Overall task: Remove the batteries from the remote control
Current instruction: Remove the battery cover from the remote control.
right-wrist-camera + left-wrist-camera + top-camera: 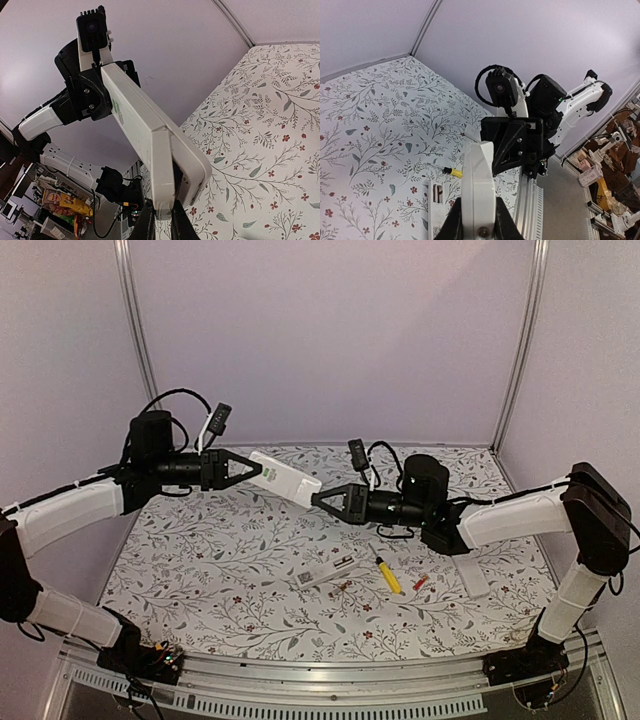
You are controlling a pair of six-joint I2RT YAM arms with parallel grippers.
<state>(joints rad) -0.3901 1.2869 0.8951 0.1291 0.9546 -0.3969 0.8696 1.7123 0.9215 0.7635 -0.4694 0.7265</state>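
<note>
Seemingly midway: left end effector (243,469) and right end effector (322,501) grip the raised remote (285,478), 1 red battery (420,582) already out.

I see a table (200,570) with a white surface printed all over with grey leafy sprigs and small red flowers. Plain pale lilac walls close it in on three sides: a back wall (330,340), a left wall (50,360) and a right wall (590,360). Slim silver metal posts (137,330) stand at the two rear corners. A slotted aluminium rail (330,685) runs along the near edge. The light is soft and even. In the wrist views I make out a cluttered room (615,165) beyond the table, with colourful packets (62,202), all blurred.
</note>
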